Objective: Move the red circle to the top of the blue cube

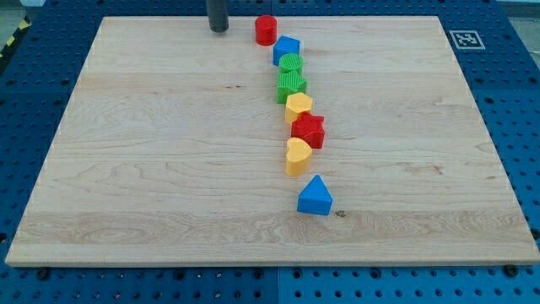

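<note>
The red circle [267,29] stands near the view's top edge of the wooden board [152,169]. The blue cube [287,50] sits just below and to the right of it, almost touching. My tip [218,29] is at the view's top, to the left of the red circle with a gap between them, touching no block.
Below the blue cube a line of blocks runs down the board: a green circle [290,64], a green star [291,85], a yellow hexagon [299,107], a red star [309,130], a yellow heart [298,156] and a blue triangle [315,197]. A marker tag [463,39] lies at the top right.
</note>
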Robot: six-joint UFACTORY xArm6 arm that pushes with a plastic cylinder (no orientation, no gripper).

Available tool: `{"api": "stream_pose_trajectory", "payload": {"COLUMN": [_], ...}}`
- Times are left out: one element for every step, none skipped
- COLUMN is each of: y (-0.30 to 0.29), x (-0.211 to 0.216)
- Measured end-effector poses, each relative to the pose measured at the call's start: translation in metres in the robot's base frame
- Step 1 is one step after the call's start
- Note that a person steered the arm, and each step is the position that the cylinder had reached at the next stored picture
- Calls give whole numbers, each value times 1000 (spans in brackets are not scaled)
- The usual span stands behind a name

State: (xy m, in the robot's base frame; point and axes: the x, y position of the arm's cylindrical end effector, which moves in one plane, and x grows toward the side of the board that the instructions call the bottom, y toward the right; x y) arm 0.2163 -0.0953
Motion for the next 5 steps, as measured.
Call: {"api": "stream_pose_trajectory", "payload": {"y": [0, 8, 34, 58, 64], "x": [-2, -2, -2, -2, -1]}}
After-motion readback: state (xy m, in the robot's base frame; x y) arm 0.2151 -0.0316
